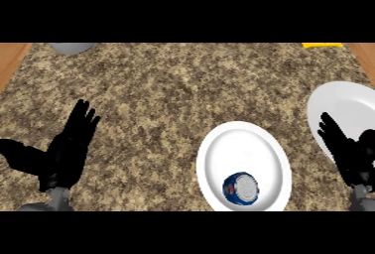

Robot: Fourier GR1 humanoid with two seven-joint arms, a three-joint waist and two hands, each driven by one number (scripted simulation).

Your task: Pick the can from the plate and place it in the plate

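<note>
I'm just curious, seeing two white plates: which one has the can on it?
The plate nearer the middle holds the blue can, near its lower rim. The other plate, at the right edge, shows none.

Single head view, looking steeply down on surface (183, 84), close in. Unmirrored: left hand (67, 149) at frame left, right hand (350, 151) at frame right.

speckled granite counter (183, 94), wood edges (11, 59)

Kitchen, speckled granite counter (183, 89), wooden edging (11, 59), two white plates (245, 149)
</note>
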